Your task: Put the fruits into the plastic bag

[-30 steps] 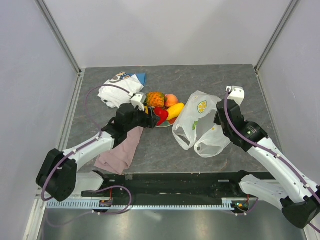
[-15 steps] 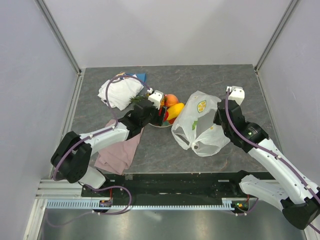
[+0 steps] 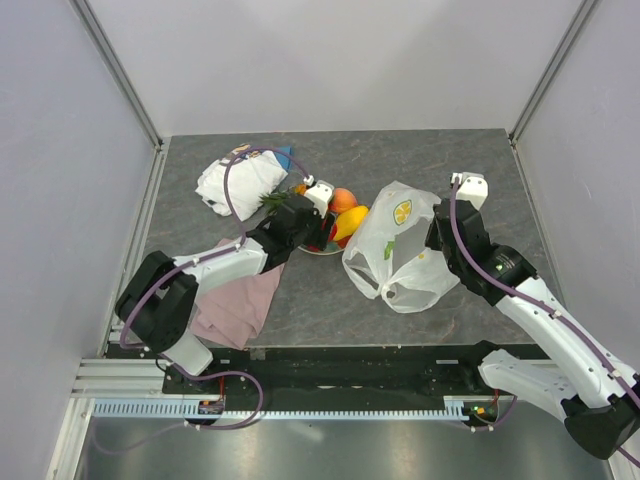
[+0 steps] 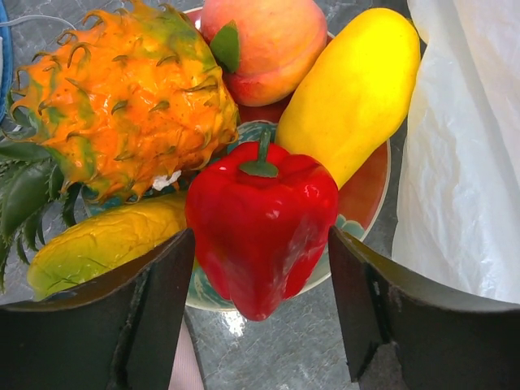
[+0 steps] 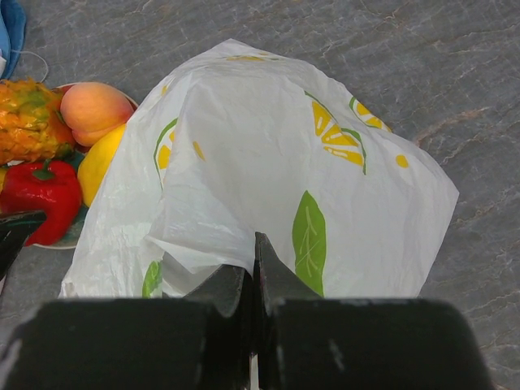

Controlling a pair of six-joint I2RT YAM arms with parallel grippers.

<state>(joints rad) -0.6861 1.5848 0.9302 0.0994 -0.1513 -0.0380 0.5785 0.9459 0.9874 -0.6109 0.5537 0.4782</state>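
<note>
The red pepper (image 4: 262, 219) lies stem-up at the near edge of the round plate (image 4: 367, 203). It sits squarely between the left jaws, which are spread wide, one to each side of it. In the left wrist view each inner face stands just beside a flank of the pepper; I cannot tell whether either one touches it.

Behind the pepper, the orange pineapple (image 4: 130, 106) lies on its side with its green crown pointing away from the bag. The peach (image 4: 264, 45) rests at the far rim of the plate. A yellow mango (image 4: 353, 93) leans along the bag side of the plate, touching both the peach and the pepper. A second, duller mango (image 4: 106, 244) lies under the pineapple, just beside the left-hand jaw.

The plastic bag (image 5: 268, 162), translucent white with a lemon-and-leaf print, is held up by the right jaws just beside the plate, on the mango's side. The right jaws are pressed together on a fold at the bag's near edge and pinch the film between them.

From above, the left arm (image 3: 220, 265) reaches across a pink cloth (image 3: 235, 305) to the plate. A crumpled white cloth (image 3: 235, 182) lies near the plate's far side.
</note>
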